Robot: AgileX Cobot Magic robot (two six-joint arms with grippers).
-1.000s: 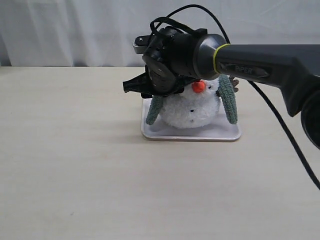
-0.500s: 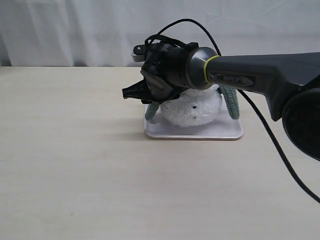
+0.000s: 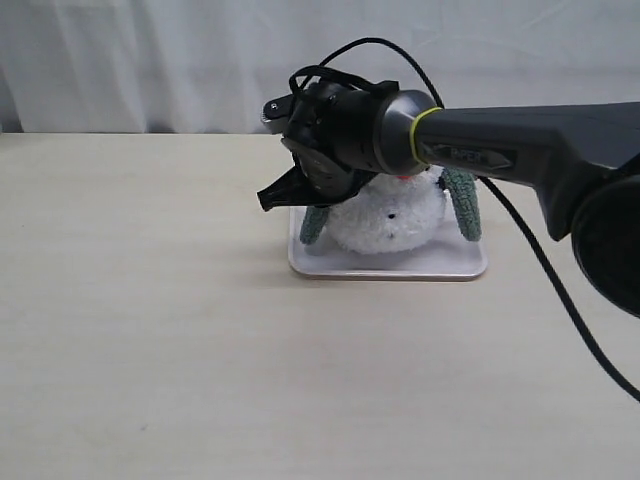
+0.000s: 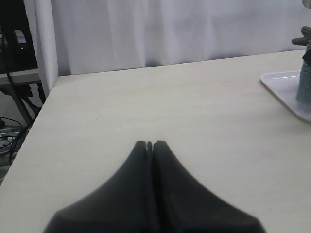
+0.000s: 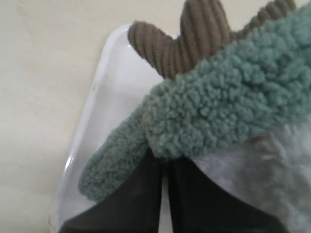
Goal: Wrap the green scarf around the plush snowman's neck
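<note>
The plush snowman (image 3: 388, 220) sits on a white tray (image 3: 400, 268). Its head and neck are hidden behind my right arm. The green scarf (image 3: 312, 224) hangs down its left side, and the other end (image 3: 462, 205) hangs on the right. My right gripper (image 3: 275, 197) reaches across to the snowman's right side. In the right wrist view this gripper (image 5: 163, 158) is shut on a fold of the scarf (image 5: 218, 107), beside a brown twig arm (image 5: 194, 34) and white plush (image 5: 262, 165). My left gripper (image 4: 149, 143) is shut with nothing in it, over bare table.
The tray's corner (image 4: 282, 82) and a bit of scarf (image 4: 305, 82) show at the edge of the left wrist view. A white curtain (image 3: 150, 60) backs the table. A black cable (image 3: 540, 260) trails from the right arm.
My right gripper has gone from open to shut, pinching the scarf on the snowman's right side. The arm dropped and now covers the snowman's face.
</note>
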